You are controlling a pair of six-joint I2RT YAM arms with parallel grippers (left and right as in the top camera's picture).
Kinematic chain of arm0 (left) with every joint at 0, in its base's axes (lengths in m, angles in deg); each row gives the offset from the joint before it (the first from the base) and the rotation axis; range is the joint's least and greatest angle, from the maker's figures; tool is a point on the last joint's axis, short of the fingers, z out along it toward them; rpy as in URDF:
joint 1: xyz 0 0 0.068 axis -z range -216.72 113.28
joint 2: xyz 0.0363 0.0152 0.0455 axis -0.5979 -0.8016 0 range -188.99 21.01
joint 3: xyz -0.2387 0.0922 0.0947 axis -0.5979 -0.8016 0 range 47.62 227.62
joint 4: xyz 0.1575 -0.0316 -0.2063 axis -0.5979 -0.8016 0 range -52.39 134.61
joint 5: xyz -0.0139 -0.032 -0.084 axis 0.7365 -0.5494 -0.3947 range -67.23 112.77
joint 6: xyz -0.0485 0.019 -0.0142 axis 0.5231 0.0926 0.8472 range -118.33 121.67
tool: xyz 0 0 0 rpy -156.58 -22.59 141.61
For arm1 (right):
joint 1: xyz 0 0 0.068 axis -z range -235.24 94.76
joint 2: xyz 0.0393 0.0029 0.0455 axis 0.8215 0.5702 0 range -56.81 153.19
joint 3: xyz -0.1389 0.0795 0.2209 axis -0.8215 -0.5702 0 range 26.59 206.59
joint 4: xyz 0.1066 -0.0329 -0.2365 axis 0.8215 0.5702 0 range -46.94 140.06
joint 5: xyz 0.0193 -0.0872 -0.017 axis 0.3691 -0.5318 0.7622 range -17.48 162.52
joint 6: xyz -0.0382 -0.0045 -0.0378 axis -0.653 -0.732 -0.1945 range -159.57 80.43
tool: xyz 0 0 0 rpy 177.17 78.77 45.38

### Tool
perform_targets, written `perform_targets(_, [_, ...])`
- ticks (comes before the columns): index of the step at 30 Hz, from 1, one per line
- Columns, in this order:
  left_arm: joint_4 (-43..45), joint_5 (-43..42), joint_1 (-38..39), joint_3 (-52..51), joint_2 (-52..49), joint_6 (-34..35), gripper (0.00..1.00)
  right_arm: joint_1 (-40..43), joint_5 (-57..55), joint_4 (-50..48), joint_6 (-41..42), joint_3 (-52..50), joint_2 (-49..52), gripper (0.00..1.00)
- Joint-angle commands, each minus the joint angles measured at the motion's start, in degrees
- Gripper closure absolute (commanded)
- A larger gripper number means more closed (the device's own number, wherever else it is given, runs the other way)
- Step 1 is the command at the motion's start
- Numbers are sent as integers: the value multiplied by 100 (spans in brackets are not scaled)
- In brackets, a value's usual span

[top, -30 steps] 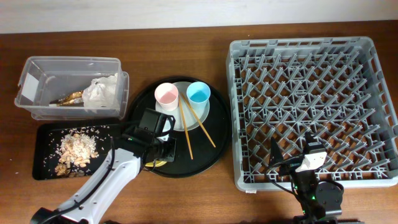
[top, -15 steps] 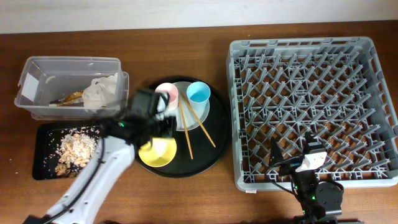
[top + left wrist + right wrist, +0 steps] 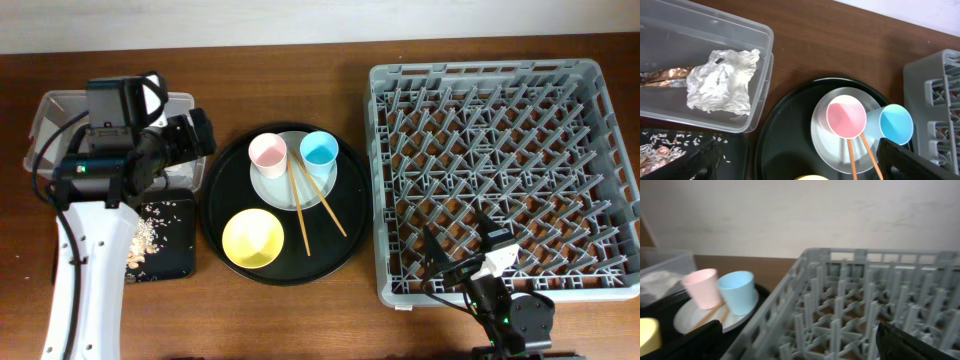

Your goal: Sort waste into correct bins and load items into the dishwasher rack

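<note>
My left gripper [image 3: 196, 138] [image 3: 805, 165] hangs open and empty over the near edge of the clear box [image 3: 60, 105] [image 3: 757, 102]. Inside the box lie the white napkin [image 3: 720, 85] and the gold wrapper [image 3: 662, 77]. Food scraps [image 3: 145, 235] [image 3: 660, 150] lie on the flat black tray [image 3: 170, 255]. The yellow bowl [image 3: 252, 239] stands free on the round tray. The pink cup [image 3: 268, 152] [image 3: 846, 116], blue cup [image 3: 320, 150] [image 3: 896, 124] and chopsticks [image 3: 300, 205] rest on the plate [image 3: 290, 188]. My right gripper [image 3: 465, 250] [image 3: 800, 345] is open above the grey rack's [image 3: 500, 150] front edge.
The round black tray [image 3: 215, 200] [image 3: 780, 140] sits between the bins and the rack. My left arm covers part of the clear box and the flat tray in the overhead view. The rack's pegs [image 3: 865, 305] fill the lower right of the right wrist view.
My left gripper opened and let go of the yellow bowl, which now sits upright on the round tray. The left arm swung back and left to the clear box. The right gripper shifted slightly.
</note>
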Motion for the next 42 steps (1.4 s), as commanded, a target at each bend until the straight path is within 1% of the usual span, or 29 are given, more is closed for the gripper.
perform_targets(1, [-9, -4, -20, 74, 17, 11, 1, 33, 326, 68, 588, 745, 179, 2])
perform_targets(2, [-9, -4, -20, 74, 17, 11, 1, 33, 326, 118, 634, 922, 275, 2])
perform_targets(4, [-9, -4, -20, 74, 17, 13, 1, 33, 326, 433, 688, 1596, 748, 2])
perform_targets(6, [-9, -4, -20, 74, 17, 11, 1, 33, 328, 870, 688, 2330, 1384, 2])
perform_targets(8, [-9, -4, -20, 74, 17, 11, 1, 33, 326, 1460, 688, 3169, 2194, 2])
perform_targets(12, [-9, -4, -20, 74, 17, 11, 1, 33, 326, 2999, 684, 5003, 3950, 2])
perform_targets(14, [-9, -4, -20, 74, 17, 11, 1, 33, 387, 3886, 688, 6087, 4933, 2])
perform_targets(17, [-9, -4, -20, 74, 17, 11, 1, 33, 750, 4380, 695, 7097, 5928, 2])
perform_targets(20, [-9, -4, -20, 74, 17, 11, 1, 33, 2055, 4739, 752, 7696, 6749, 2])
perform_targets(22, [-9, -4, -20, 74, 17, 11, 1, 33, 2940, 4673, 852, 7761, 7169, 1])
perform_targets(25, [-9, -4, -20, 74, 17, 11, 1, -85, 3104, 4881, 1012, 7759, 7602, 37])
perform_targets(26, [-9, -4, -20, 74, 17, 11, 1, -229, 3029, 4994, 1010, 7753, 7757, 40])
perform_targets(27, [-9, -4, -20, 74, 17, 11, 1, -518, 2761, 5132, 1010, 7735, 7934, 49])
perform_targets(28, [-9, -4, -20, 74, 17, 11, 1, -758, 2496, 5202, 1010, 7733, 8039, 51])
perform_targets(29, [-9, -4, -20, 74, 17, 11, 1, -1016, 2229, 5233, 1012, 7733, 8129, 53])
perform_targets(33, [-9, -4, -20, 74, 17, 11, 1, -2127, 1158, 5200, 1115, 7733, 8441, 54])
perform_targets(37, [-9, -4, -20, 74, 17, 11, 1, -3049, 181, 5200, 1143, 7733, 8738, 55])
perform_targets(41, [-9, -4, -20, 74, 17, 13, 1, -3764, -455, 5182, 1589, 7733, 9191, 55])
perform_targets(42, [-9, -4, -20, 74, 17, 11, 1, -3856, -507, 5158, 1591, 7733, 9287, 55])
